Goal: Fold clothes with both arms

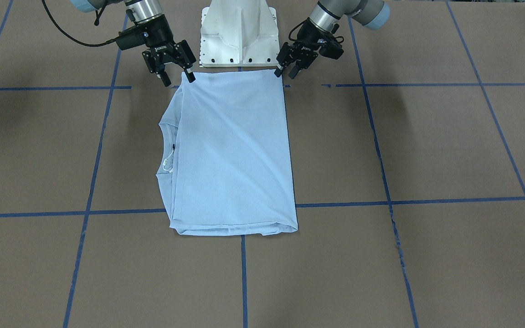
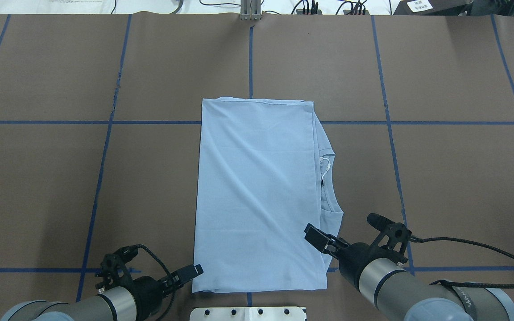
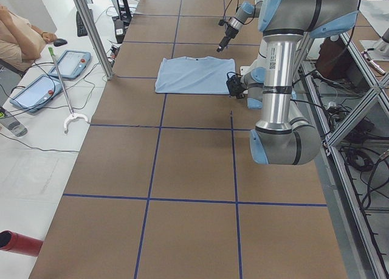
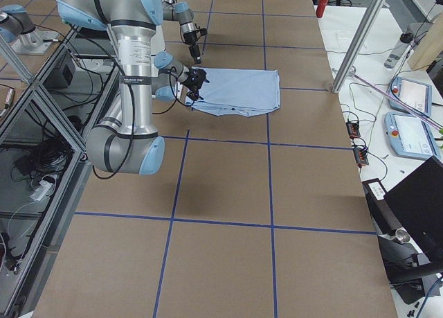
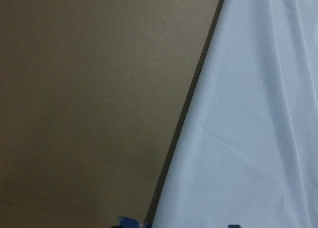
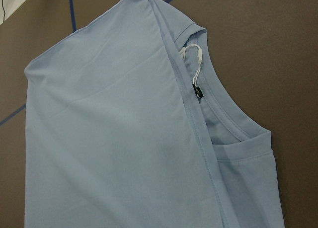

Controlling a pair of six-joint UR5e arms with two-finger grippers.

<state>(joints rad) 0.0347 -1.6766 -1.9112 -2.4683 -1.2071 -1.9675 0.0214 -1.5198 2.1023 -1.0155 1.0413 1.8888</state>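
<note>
The clothes are one light blue T-shirt (image 1: pixel 235 150), folded into a long rectangle and lying flat mid-table (image 2: pixel 257 191). Its ribbed collar (image 1: pixel 164 150) and white neck tag (image 6: pixel 191 56) stick out along one long side. My right gripper (image 1: pixel 178 78) is open, with one fingertip high above the shirt, in from the near collar-side corner (image 2: pixel 321 238). My left gripper (image 1: pixel 286 72) is open at the other near corner (image 2: pixel 188 273). The left wrist view shows only the shirt's edge (image 5: pixel 248 128) lying on the table. Neither gripper holds any cloth.
The white pedestal base (image 1: pixel 238 36) stands right behind the shirt's near edge. Blue tape lines (image 2: pixel 250 58) grid the brown table cover. Beyond the far table edge are a person (image 3: pixel 15 36), tablets (image 3: pixel 67 63) and a metal post (image 3: pixel 91 30).
</note>
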